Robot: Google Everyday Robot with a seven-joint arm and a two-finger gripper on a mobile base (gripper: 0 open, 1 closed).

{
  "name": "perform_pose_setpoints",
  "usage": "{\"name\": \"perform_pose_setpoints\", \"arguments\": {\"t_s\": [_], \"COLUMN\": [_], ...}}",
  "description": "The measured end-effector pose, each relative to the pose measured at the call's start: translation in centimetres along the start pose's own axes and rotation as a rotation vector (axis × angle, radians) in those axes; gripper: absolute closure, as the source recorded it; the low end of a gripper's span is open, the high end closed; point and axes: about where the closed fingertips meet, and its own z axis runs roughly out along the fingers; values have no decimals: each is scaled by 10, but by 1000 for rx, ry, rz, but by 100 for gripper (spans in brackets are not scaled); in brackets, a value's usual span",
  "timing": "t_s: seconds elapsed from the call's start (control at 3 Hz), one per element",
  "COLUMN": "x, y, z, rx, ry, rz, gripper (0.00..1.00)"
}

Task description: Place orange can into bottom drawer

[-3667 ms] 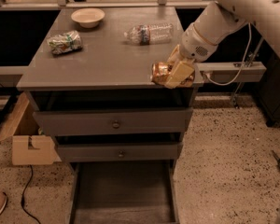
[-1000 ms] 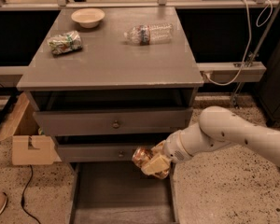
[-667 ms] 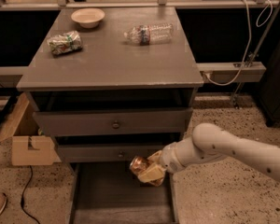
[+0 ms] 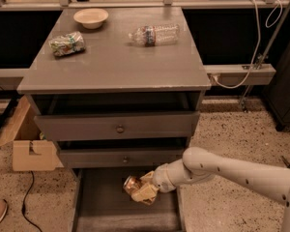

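Observation:
The orange can point(image 4: 131, 183) is a shiny orange-gold can held in my gripper point(image 4: 141, 190). My pale arm reaches in from the lower right. The gripper is shut on the can and holds it low over the open bottom drawer point(image 4: 106, 207), a wide dark-grey tray pulled out at the foot of the cabinet. The can is tilted, its top end facing left. I cannot tell whether it touches the drawer floor.
Two grey drawers with round knobs point(image 4: 119, 128) sit above. On the cabinet top lie a green-and-white foil packet point(image 4: 66, 43), a pale bowl point(image 4: 91, 18) and a clear plastic bottle point(image 4: 153, 35). A cardboard box point(image 4: 30, 149) stands on the floor to the left.
My gripper has carried the can from the cabinet top's right front corner down and left, and now holds it lower over the open bottom drawer.

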Motion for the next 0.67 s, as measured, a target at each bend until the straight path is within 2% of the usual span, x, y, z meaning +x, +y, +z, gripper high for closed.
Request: {"name": "perform_pose_setpoints", "arguments": {"t_s": [0.33,0.67], "x": [0,22], "y": [0,-17], "z": [0,17], "rx": [0,30], "ry": [0,34], "rz": [0,15], "gripper": [100,100]}}
